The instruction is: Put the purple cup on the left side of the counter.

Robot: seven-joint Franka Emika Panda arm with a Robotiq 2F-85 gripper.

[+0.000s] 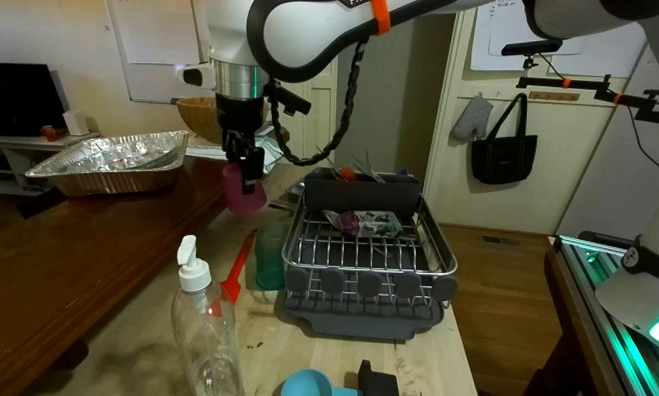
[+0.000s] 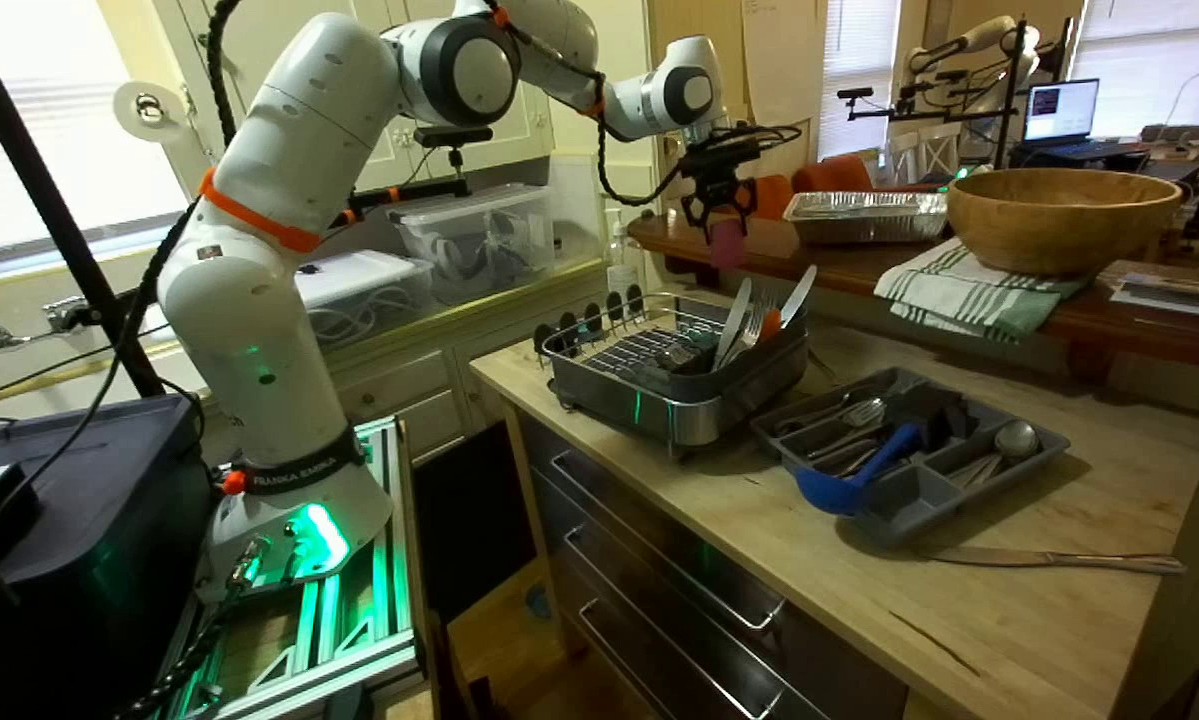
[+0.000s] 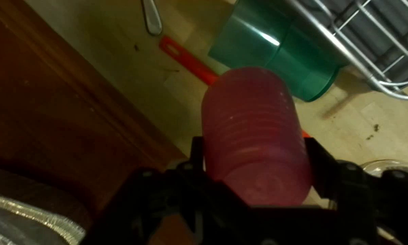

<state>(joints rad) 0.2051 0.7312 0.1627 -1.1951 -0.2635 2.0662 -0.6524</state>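
The counter (image 2: 1069,630) carries a dish rack (image 2: 694,418) and cutlery tray (image 2: 919,492).

- Purple cup (image 2: 727,246) held in the fingers (image 2: 696,208), one o'clock from the dish rack (image 2: 694,422)
- Cutlery tray (image 2: 914,494) on the tabletop (image 2: 1024,610), four o'clock from the dish rack

Left of the dish rack (image 1: 369,282), in an exterior view, tumbler (image 1: 270,256) and utensil (image 1: 241,263) are on the surface (image 1: 263,341), pump bottle (image 1: 205,330) front-left, cup (image 1: 244,204) raised in the jaws.
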